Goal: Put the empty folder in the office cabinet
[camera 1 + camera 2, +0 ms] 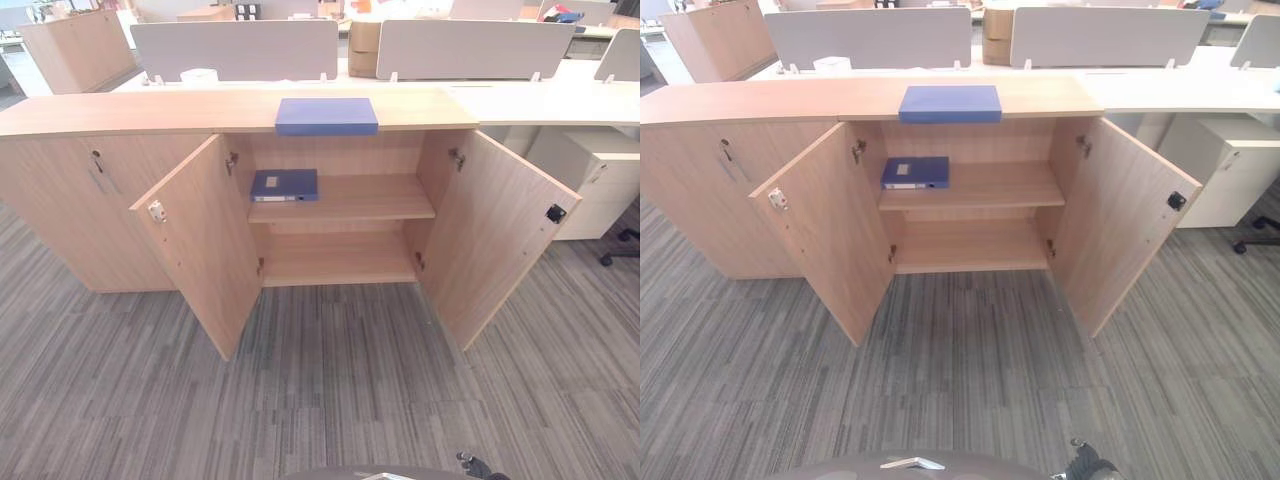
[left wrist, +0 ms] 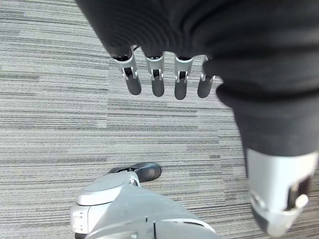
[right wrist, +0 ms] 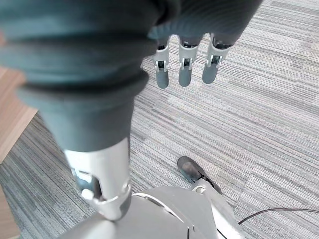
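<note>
- The left hand [image 2: 164,79] hangs at the robot's side over the grey striped carpet [image 2: 55,124], fingers straight and relaxed, holding nothing.
- The right hand [image 3: 185,64] hangs the same way on the other side, fingers loose and straight, also empty.
- The folder [image 1: 326,115] to move, a flat blue box file, lies on the cabinet top [image 1: 140,110] straight ahead of the robot and well apart from both hands, above the open compartment.
- Its long axis runs side to side, parallel to the cabinet's front edge; it lies about central, so neither hand looks clearly nearer.
- Below it the office cabinet [image 1: 60,190] stands with two doors swung open, the left door [image 1: 200,250] and the right door [image 1: 500,240].
- Inside are two levels: the upper shelf [image 1: 370,200] and the bottom shelf [image 1: 340,262].
- Folders counted: two, the one on top and a darker blue second folder [image 1: 284,185] lying flat at the left end of the upper shelf.
- My judgement: the reach has not begun; both hands must rise and go forward.
</note>
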You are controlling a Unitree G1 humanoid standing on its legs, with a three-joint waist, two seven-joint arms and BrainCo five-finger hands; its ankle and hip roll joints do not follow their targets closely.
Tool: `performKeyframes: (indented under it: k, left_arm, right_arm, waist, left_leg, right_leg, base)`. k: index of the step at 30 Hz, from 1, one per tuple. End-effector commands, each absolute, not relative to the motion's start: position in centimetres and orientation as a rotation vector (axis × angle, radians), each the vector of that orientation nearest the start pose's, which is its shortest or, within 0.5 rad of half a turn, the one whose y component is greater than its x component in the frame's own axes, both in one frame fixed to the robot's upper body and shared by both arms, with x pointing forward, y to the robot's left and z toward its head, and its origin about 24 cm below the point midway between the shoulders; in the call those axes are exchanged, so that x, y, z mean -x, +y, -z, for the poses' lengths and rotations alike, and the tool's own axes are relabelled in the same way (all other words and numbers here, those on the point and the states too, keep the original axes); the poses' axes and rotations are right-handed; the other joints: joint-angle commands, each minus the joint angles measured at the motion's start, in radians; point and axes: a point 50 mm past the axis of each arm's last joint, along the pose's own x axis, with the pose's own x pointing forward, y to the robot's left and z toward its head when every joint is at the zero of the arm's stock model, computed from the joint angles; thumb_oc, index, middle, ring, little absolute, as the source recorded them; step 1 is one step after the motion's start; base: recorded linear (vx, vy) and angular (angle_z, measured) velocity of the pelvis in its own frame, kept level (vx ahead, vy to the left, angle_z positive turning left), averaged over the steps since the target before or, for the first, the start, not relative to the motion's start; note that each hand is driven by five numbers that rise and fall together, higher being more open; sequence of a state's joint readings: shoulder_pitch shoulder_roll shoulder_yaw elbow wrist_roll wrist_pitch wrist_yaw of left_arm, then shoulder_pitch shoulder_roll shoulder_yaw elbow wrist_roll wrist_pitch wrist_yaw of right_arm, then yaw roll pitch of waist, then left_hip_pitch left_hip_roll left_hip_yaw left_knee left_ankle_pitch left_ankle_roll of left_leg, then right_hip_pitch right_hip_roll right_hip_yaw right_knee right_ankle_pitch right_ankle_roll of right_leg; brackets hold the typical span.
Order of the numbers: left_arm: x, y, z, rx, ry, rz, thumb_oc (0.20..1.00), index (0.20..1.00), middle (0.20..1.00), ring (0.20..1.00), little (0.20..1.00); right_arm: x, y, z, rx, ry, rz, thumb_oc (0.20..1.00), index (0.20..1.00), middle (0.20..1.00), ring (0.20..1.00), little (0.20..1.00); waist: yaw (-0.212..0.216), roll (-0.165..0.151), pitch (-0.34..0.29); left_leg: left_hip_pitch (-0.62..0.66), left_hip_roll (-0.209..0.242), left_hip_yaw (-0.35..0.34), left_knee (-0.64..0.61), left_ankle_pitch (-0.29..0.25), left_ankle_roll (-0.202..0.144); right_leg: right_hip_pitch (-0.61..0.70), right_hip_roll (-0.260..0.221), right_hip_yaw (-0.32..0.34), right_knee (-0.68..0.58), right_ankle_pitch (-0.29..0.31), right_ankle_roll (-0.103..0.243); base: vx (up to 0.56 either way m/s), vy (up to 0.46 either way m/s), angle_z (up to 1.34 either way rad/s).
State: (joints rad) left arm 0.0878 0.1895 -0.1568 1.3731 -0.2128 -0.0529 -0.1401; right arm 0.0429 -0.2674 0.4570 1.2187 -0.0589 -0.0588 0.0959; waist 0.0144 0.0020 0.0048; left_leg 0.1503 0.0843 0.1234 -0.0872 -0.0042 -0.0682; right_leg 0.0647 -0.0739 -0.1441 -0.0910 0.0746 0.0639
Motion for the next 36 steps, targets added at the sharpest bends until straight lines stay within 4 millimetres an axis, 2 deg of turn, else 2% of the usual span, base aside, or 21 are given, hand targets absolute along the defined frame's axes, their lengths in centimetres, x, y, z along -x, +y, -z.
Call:
performKeyframes:
  k: [1, 8, 36]
  left_arm:
    - [-4.22, 21.95, 17.31, 0.007, 1.369, -0.059, 1.000, 1.000, 1.000, 1.000, 1.000]
    - [-3.32, 21.86, 17.42, -0.017, 1.416, -0.026, 1.000, 1.000, 1.000, 1.000, 1.000]
    - [-3.76, 21.91, 17.37, -0.038, 1.400, -0.017, 1.000, 1.000, 1.000, 1.000, 1.000]
  right_arm:
    - [-8.31, -20.30, 16.73, 0.512, 1.217, -0.427, 1.000, 1.000, 1.000, 1.000, 1.000]
    - [-8.48, -19.98, 16.73, 0.513, 1.213, -0.447, 1.000, 1.000, 1.000, 1.000, 1.000]
    - [-7.71, -19.71, 16.95, 0.483, 1.240, -0.444, 1.000, 1.000, 1.000, 1.000, 1.000]
  waist:
    - [0.007, -0.017, 0.028]
    - [0.006, -0.018, 0.026]
    - [0.003, -0.024, 0.022]
  left_leg:
    - [-0.011, -0.073, 0.007, 0.000, -0.018, 0.019]
    - [-0.012, -0.074, 0.010, 0.000, -0.018, 0.020]
    - [-0.009, -0.076, 0.016, 0.000, -0.024, 0.023]
  right_leg:
    - [0.063, 0.036, 0.027, 0.004, -0.062, 0.023]
    - [0.061, 0.035, 0.029, 0.006, -0.062, 0.023]
    - [0.058, 0.035, 0.037, 0.005, -0.053, 0.024]
  base:
    - [0.00, 0.000, 0.00]
    - [0.00, 0.000, 0.00]
    - [0.00, 0.000, 0.00]
